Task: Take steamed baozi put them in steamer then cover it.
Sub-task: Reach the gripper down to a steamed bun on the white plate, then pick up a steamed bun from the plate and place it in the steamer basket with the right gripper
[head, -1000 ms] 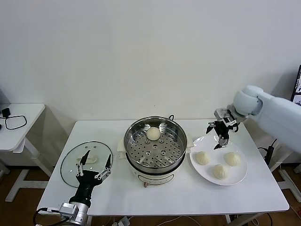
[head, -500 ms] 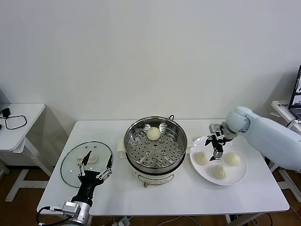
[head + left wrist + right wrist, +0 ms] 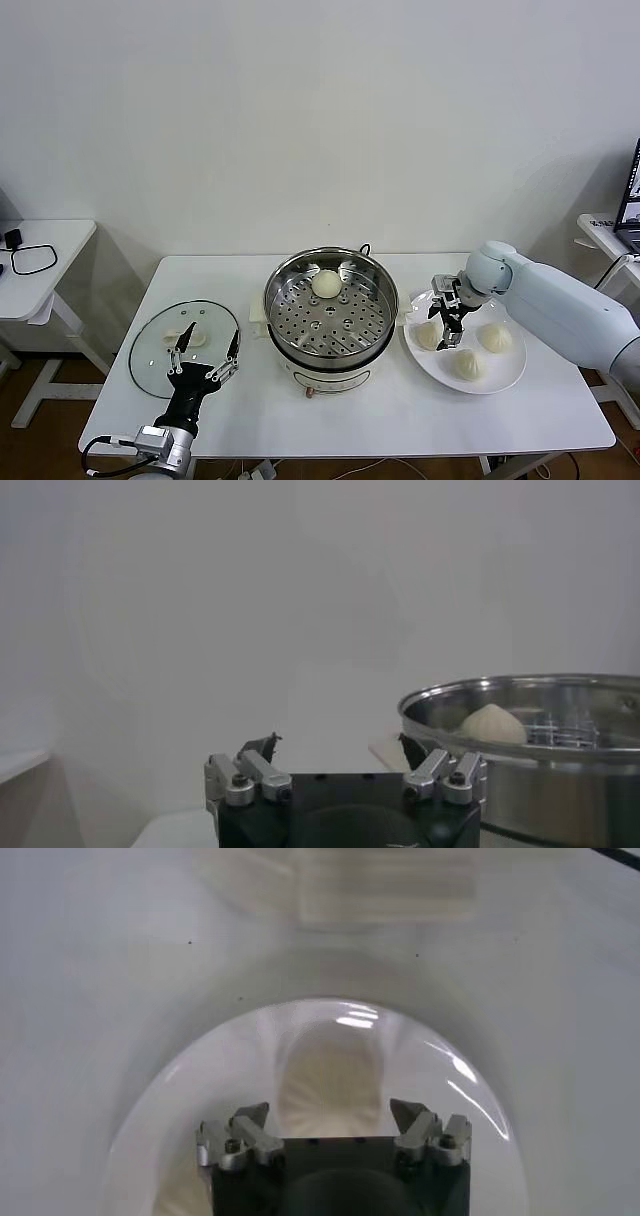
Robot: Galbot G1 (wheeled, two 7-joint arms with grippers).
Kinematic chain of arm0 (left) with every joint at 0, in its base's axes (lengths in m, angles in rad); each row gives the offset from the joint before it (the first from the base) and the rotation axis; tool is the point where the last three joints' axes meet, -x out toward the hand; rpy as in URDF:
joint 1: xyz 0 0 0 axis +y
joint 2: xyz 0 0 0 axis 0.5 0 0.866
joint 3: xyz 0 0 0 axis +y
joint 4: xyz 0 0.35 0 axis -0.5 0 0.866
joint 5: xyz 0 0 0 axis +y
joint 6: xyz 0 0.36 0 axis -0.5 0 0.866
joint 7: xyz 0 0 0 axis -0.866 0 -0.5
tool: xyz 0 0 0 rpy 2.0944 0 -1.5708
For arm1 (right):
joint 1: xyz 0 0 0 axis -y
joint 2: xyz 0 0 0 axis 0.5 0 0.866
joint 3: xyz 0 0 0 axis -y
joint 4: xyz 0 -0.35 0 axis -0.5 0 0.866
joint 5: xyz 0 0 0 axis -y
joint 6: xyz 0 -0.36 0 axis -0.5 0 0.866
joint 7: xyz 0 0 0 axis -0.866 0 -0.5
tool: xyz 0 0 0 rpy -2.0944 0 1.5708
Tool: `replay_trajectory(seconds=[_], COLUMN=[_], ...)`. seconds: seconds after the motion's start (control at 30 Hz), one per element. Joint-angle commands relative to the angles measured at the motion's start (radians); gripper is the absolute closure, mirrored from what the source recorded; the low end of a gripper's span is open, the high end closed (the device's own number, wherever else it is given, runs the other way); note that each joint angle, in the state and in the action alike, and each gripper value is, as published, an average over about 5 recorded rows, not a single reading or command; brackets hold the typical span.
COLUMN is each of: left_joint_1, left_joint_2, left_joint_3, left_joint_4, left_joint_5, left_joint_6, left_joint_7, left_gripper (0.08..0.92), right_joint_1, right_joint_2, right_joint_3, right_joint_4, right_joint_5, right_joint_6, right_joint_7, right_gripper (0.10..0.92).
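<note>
The right gripper (image 3: 447,322) points down with jaws spread, just above one baozi (image 3: 429,335) at the near-steamer edge of the plate (image 3: 505,375). Two more baozi (image 3: 493,337) lie beyond it. One bun (image 3: 326,283) sits in the steamer (image 3: 330,305). The left gripper (image 3: 204,352), open, is parked near the lid (image 3: 150,345).

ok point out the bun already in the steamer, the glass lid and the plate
bun in the steamer (image 3: 325,284), head view, its domed top
glass lid (image 3: 160,335), head view, clear pane left of its handle
plate (image 3: 500,376), head view, bare front rim

Spread left end effector (image 3: 338,750) beside steamer (image 3: 530,742) holding baozi (image 3: 489,723)
</note>
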Motion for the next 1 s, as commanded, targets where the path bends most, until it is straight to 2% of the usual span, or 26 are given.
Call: replay_trajectory(seconds=[0.03,0.4,0.67,1.0], left_joint_1=[-0.002,-0.002,-0.004,0.000], left_joint_2=[0.000,-0.001,-0.004,-0.005], left_joint_3=[0.000,-0.002,0.000,0.003], left_joint_4=[0.007,0.012,0.014,0.005], left_joint_5=[0.000,0.000,0.000,0.001], left_joint_6=[0.000,-0.003,-0.004,-0.003], left_joint_7=[0.001,0.001,-0.005,-0.009], left_gripper=[0.177,0.177,0.177,0.177], right_joint_1=[-0.017,-0.019,-0.024,0.001], right_joint_2=[0.017,0.027,0.026,-0.029], right_joint_3=[0.013,0.025,0.037,0.027], right_joint_4=[-0.021,-0.034,-0.034,0.023], right_joint_5=[-0.015,-0.026,-0.034,0.003], right_joint_6=[0.000,0.007,0.018,0.010], right_joint_7=[0.006,0.001,0.000,-0.024], right_gripper=[0.203,0.209,0.321,0.346])
